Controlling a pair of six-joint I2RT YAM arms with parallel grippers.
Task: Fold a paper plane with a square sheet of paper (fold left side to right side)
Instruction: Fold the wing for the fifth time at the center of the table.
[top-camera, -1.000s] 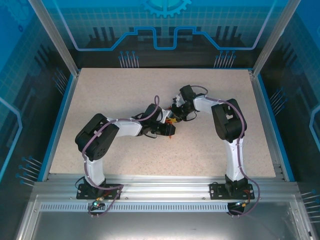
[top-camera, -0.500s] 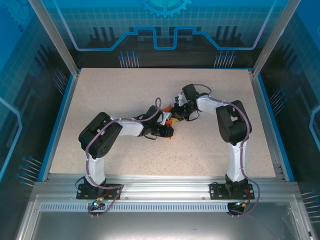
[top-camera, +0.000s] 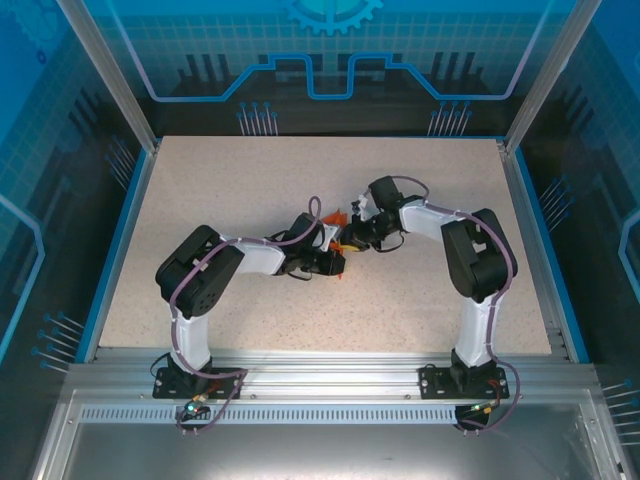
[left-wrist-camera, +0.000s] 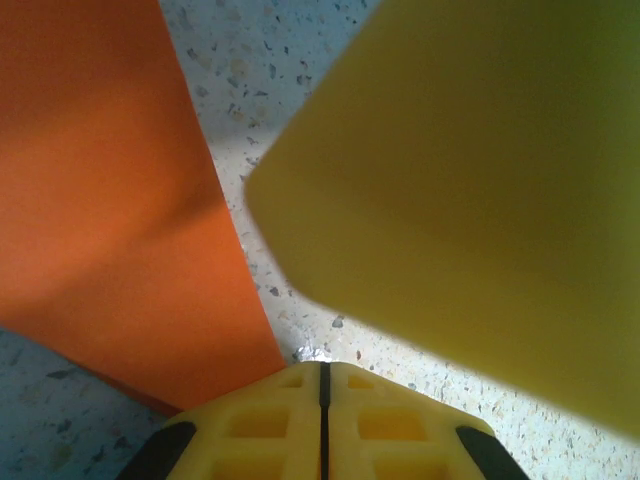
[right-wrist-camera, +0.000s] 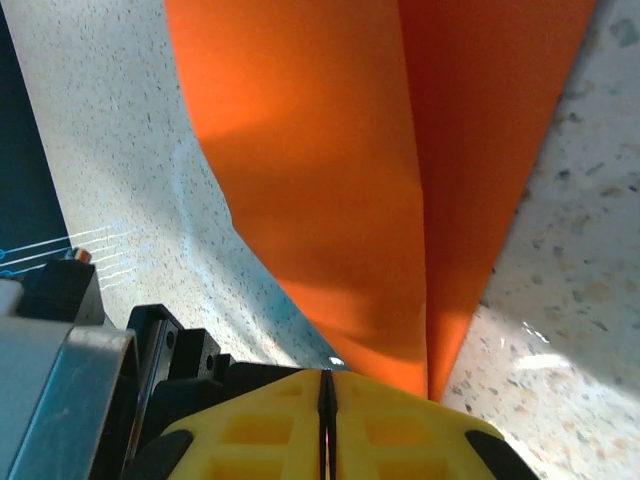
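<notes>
The square sheet of paper (top-camera: 338, 220) is bright orange and stands partly lifted at the table's middle, between both grippers. In the right wrist view the paper (right-wrist-camera: 330, 170) shows a long crease and rises in a curve from my right gripper (right-wrist-camera: 325, 375), whose jaws are shut beside its near end. My left gripper (left-wrist-camera: 322, 368) is shut, with nothing seen in the seam. The paper (left-wrist-camera: 110, 200) runs past its left finger, and the right gripper's yellow fingers (left-wrist-camera: 470, 170) loom close at the upper right. From above, the left gripper (top-camera: 338, 260) and right gripper (top-camera: 352, 240) almost touch.
The speckled table (top-camera: 230, 190) has blue raised edges and glass walls on three sides. The left arm's black and grey wrist body (right-wrist-camera: 90, 330) sits close beside the right gripper. Both arms bend inward across the table's middle.
Both grippers have closed. The right arm's elbow has swung to the right and its gripper has drawn slightly right. More orange paper now stands up between the grippers.
</notes>
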